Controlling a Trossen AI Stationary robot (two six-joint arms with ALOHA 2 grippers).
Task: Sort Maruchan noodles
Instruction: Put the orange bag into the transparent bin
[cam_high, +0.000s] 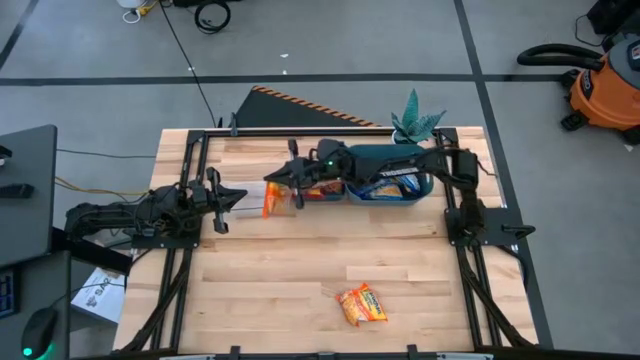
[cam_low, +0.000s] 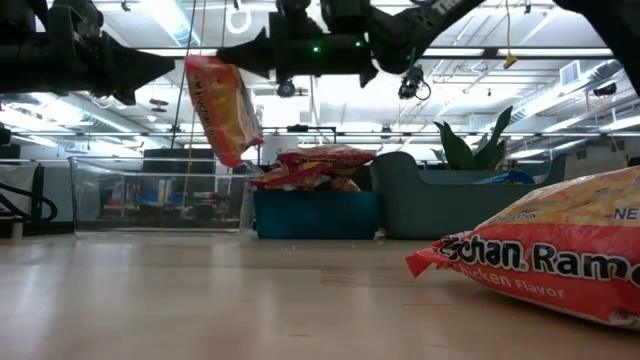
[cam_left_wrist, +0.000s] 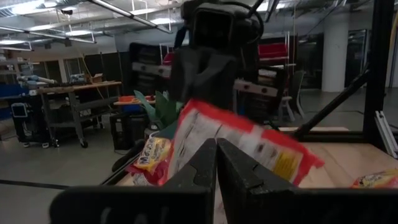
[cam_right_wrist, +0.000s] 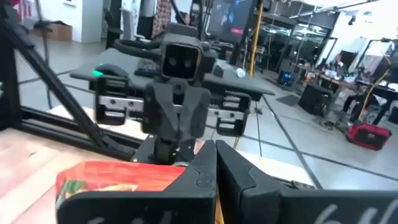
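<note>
Hanging above the desk (cam_high: 300, 270), a noodle packet (cam_high: 279, 199) is clenched by the right claw (cam_high: 283, 183), presumably for sorting into a bin (cam_low: 315, 214); the left claw (cam_high: 236, 199), clenched empty, waits at its nine o'clock.

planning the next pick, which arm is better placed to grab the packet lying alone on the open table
Right, probably. The lone packet lies on the right half of the table, nearer the right arm's base. But the right pincer is shut on a raised red-orange packet near the bins and must drop it first. The left pincer is shut, empty, farther off.
</note>
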